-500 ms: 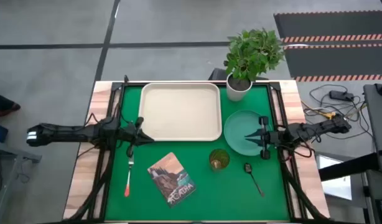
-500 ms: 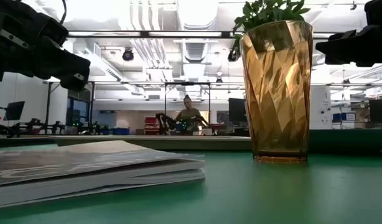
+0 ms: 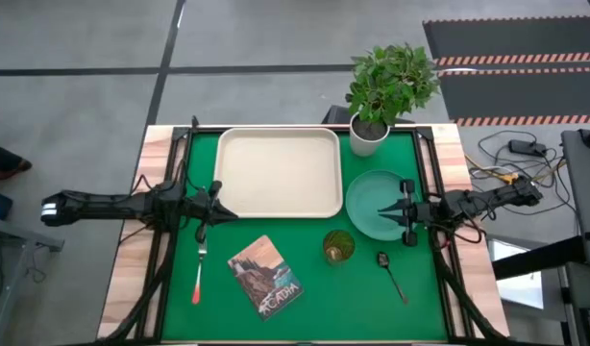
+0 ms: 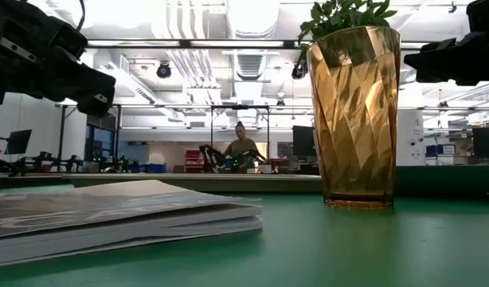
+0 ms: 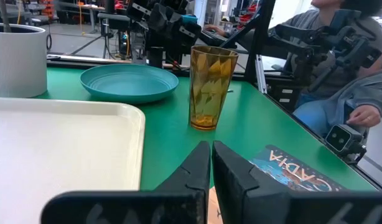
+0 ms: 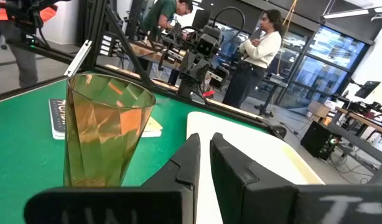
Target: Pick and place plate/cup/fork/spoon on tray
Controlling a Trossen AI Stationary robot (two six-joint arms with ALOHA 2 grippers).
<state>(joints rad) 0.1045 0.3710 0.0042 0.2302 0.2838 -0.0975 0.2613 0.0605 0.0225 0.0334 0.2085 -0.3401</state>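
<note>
The cream tray lies at the table's far middle. The teal plate rests flat on the green mat to the tray's right. The amber cup stands upright near the plate. The dark spoon lies right of the cup. The orange-handled fork lies near the left. My left gripper is shut and empty at the tray's near left corner, above the fork's tines. My right gripper is shut and empty over the plate's near right part.
A white plant pot stands at the far edge, right of the tray. A book lies on the mat between fork and cup. People stand and sit in the room beyond the table.
</note>
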